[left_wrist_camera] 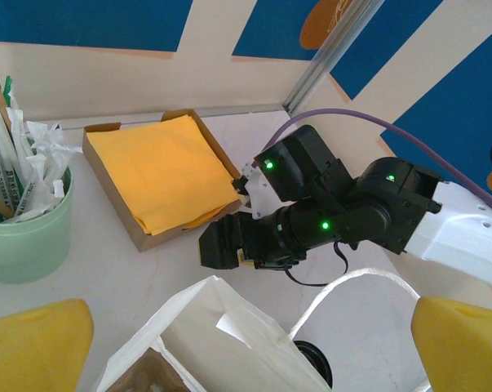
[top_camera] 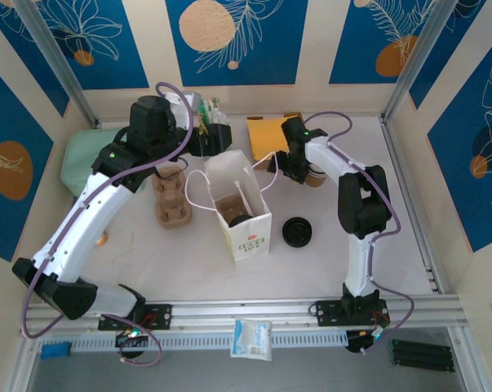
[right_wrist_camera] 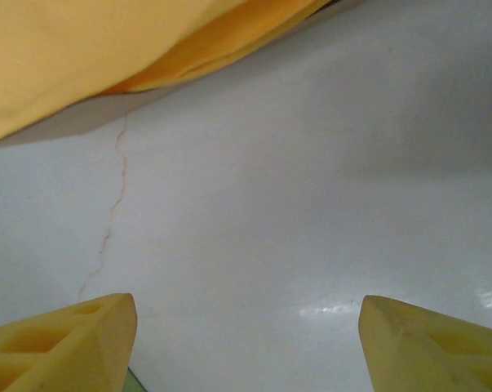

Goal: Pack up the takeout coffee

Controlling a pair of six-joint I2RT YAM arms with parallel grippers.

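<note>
Both grippers look released from my station. The left gripper (left_wrist_camera: pixel 254 347) hangs over the upright white paper carrier bag (top_camera: pixel 244 214), its yellow fingers (left_wrist_camera: pixel 33 347) spread wide with nothing between them. The right gripper (right_wrist_camera: pixel 246 343) holds its yellow fingertips (right_wrist_camera: pixel 66 343) apart above the bare white table (right_wrist_camera: pixel 294 204), grasping nothing. The small white-and-brown paper coffee cup (top_camera: pixel 315 176) stands on the table right of the bag, just beside the right arm's wrist and partly hidden by it. A flat cardboard box of yellow napkins (left_wrist_camera: pixel 164 167) lies just beyond the right gripper. A black round lid (top_camera: pixel 297 232) lies near the bag on its right, a brown moulded-pulp cup carrier (top_camera: pixel 170 196) on its left.
</note>
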